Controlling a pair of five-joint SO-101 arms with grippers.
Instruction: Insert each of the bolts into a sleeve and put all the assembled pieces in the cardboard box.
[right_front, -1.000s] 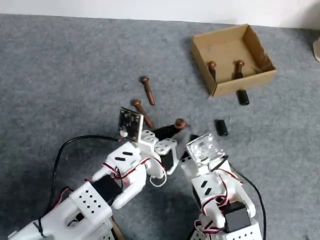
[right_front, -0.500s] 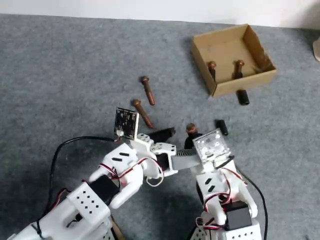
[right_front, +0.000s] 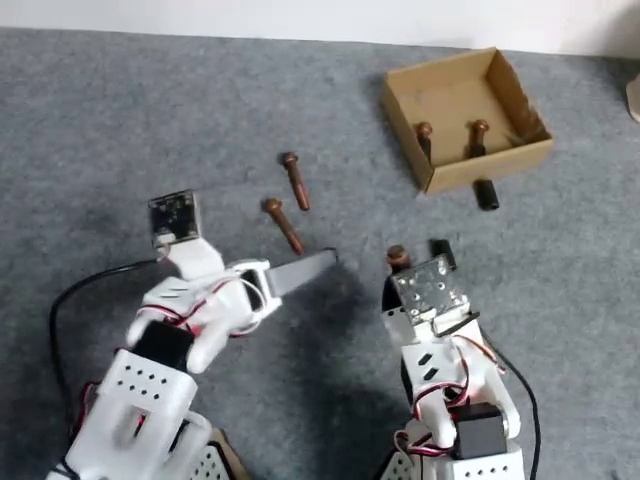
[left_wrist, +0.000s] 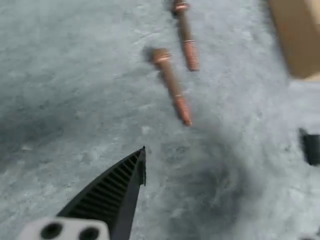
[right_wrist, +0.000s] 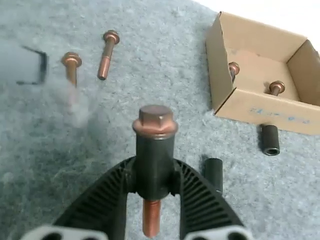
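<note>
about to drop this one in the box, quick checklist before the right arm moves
1. Bolt seated in sleeve: ok, the head rests on the sleeve's top and the thread pokes out below.
2. Right gripper shut on the sleeve: ok.
3. Left gripper off the path to the box: ok, it sits away from the box, by a loose bolt.
4. Room in the box: ok, two pieces lie by its near wall, with bare floor behind.
5. Height to clear the box wall: cannot tell.
6. Low path free: not ok, a loose sleeve lies just outside the near wall.
</note>
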